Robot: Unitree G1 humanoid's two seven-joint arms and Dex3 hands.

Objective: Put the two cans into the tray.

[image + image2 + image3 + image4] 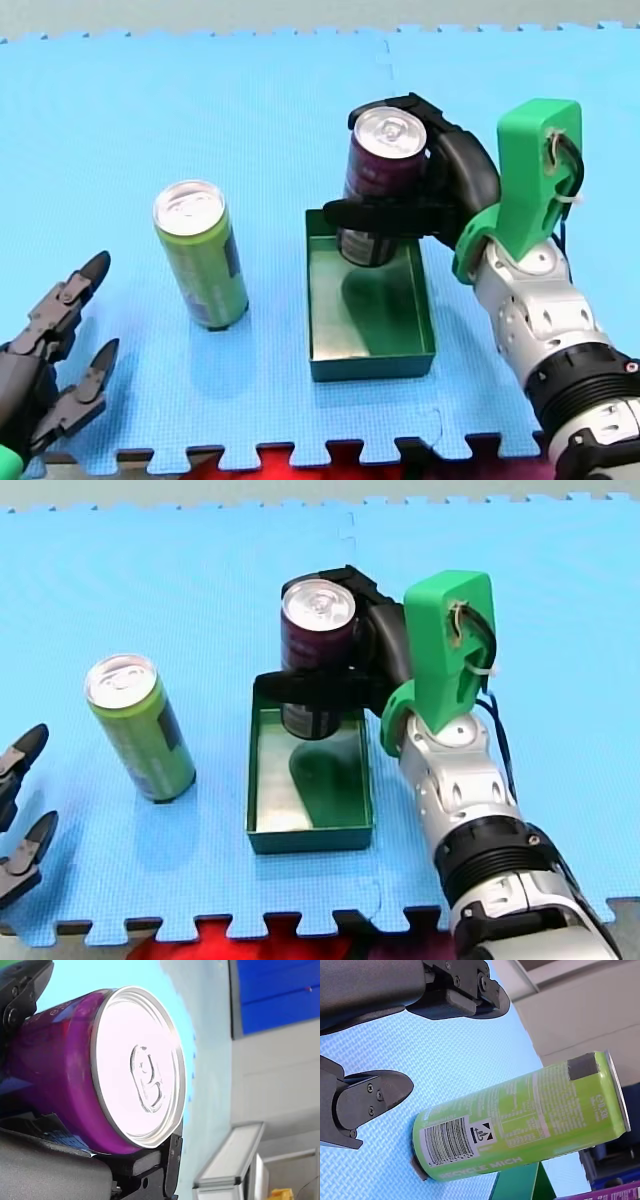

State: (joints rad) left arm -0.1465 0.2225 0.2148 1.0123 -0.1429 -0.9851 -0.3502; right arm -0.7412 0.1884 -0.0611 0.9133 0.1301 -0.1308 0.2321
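My right hand [400, 180] is shut on a purple can [378, 170], holding it upright above the far end of the green tray [370, 362]; the can's base hangs well above the tray floor. The first wrist view looks at that purple can [75, 1085] and its silver lid from close by, black fingers [145, 1165] against its side. A green can [203, 255] stands upright on the blue mat, left of the tray. My left hand [60, 370] is near the mat's front left corner, holding nothing. In the second wrist view the green can [520, 1120] lies beyond black fingertips [375, 1095].
The blue foam mat [150, 120] covers the work surface, with its jigsaw front edge [300, 455] close to me and a red strip beyond it. Open mat stretches behind the cans and to the right of the tray.
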